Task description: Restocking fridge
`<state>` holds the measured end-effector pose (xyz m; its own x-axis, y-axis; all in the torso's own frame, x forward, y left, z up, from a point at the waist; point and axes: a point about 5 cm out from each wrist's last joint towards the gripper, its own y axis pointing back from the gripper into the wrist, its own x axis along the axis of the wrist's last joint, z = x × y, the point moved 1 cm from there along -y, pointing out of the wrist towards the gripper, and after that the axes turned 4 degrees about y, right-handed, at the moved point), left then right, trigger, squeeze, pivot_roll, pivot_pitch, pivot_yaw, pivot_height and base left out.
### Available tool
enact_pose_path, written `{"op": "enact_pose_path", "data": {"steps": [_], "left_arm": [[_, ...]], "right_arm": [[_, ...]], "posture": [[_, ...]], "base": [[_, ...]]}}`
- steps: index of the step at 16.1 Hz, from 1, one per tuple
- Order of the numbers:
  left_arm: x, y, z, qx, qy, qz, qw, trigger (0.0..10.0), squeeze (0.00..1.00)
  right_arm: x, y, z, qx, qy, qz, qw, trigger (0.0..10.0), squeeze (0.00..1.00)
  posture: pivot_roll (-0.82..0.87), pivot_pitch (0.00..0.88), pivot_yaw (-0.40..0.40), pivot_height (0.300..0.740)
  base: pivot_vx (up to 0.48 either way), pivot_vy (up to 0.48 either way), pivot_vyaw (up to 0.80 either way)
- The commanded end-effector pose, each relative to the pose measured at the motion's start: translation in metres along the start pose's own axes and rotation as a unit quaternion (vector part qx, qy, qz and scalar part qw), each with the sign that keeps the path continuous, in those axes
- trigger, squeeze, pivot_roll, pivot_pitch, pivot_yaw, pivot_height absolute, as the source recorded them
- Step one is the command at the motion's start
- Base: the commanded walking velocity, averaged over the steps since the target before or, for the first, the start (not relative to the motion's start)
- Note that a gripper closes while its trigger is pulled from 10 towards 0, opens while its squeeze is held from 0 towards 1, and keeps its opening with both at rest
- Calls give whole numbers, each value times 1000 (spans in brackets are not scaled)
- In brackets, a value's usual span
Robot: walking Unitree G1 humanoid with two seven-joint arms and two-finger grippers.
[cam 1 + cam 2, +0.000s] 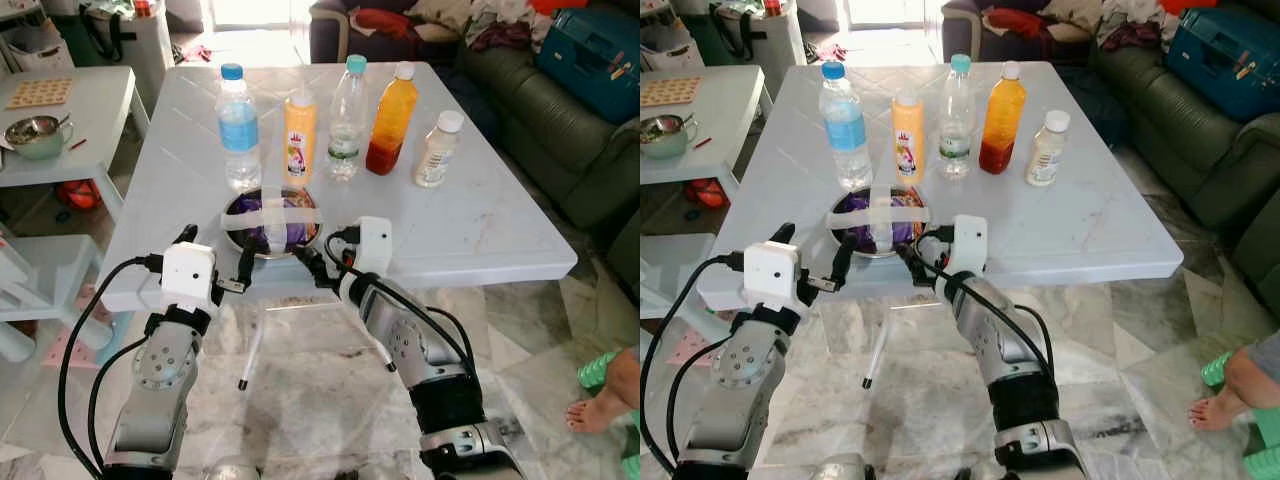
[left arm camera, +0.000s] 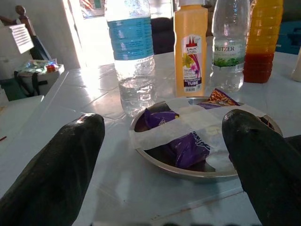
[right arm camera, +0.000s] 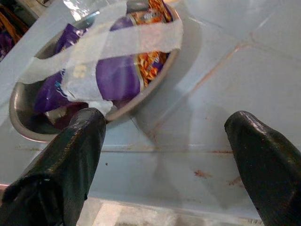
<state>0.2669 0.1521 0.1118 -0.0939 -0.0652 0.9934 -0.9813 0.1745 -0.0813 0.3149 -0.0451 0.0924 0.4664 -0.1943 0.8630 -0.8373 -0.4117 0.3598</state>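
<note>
A steel bowl (image 1: 229, 234) sits at the near edge of the white table (image 1: 480, 230). It holds purple snack packets (image 2: 186, 147) under crossed strips of white tape (image 3: 117, 44). Behind it stands a row of bottles: a water bottle (image 1: 238, 128), a yellow bottle (image 1: 298, 140), a clear bottle (image 1: 346, 120), an orange bottle (image 1: 391, 120) and a small white bottle (image 1: 437, 150). My left gripper (image 1: 216, 254) is open just left of the bowl, at the table edge. My right gripper (image 1: 322, 254) is open at the bowl's right front rim, one finger (image 3: 70, 160) close beside it.
A low white side table (image 1: 80, 110) with a green bowl (image 1: 36, 136) stands to the left, white stools (image 1: 30, 290) below it. A dark sofa (image 1: 560, 140) with a blue case (image 1: 595, 55) lies to the right. A person's foot (image 1: 598, 408) rests on the marble floor.
</note>
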Motion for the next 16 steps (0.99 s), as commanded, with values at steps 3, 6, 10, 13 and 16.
{"op": "enact_pose_path", "data": {"steps": [3, 6, 10, 13, 16], "left_arm": [[2, 0, 2, -2, -4, 2, 1000, 10000, 0], [3, -1, 2, -2, -4, 4, 1000, 10000, 0], [3, -1, 2, -2, -4, 5, 1000, 10000, 0], [3, -1, 3, -2, -5, 4, 1000, 10000, 0], [3, -1, 2, -1, -8, 4, 1000, 10000, 0]], "right_arm": [[17, -10, -20, 19, -27, 19, 999, 10000, 0], [38, -16, -19, 20, -34, 48, 998, 10000, 0], [41, -23, -13, 3, -47, 23, 999, 10000, 0], [41, -30, -15, 16, -47, 9, 999, 10000, 0], [43, -36, -23, 33, -51, 2, 998, 10000, 0]], "posture": [[143, 5, -52, 740], [146, 4, -54, 740], [147, 2, -58, 740], [155, 0, -60, 740], [164, 0, -63, 740]], "base": [[0, 0, 0], [0, 0, 0], [0, 0, 0], [0, 0, 0], [0, 0, 0]]}}
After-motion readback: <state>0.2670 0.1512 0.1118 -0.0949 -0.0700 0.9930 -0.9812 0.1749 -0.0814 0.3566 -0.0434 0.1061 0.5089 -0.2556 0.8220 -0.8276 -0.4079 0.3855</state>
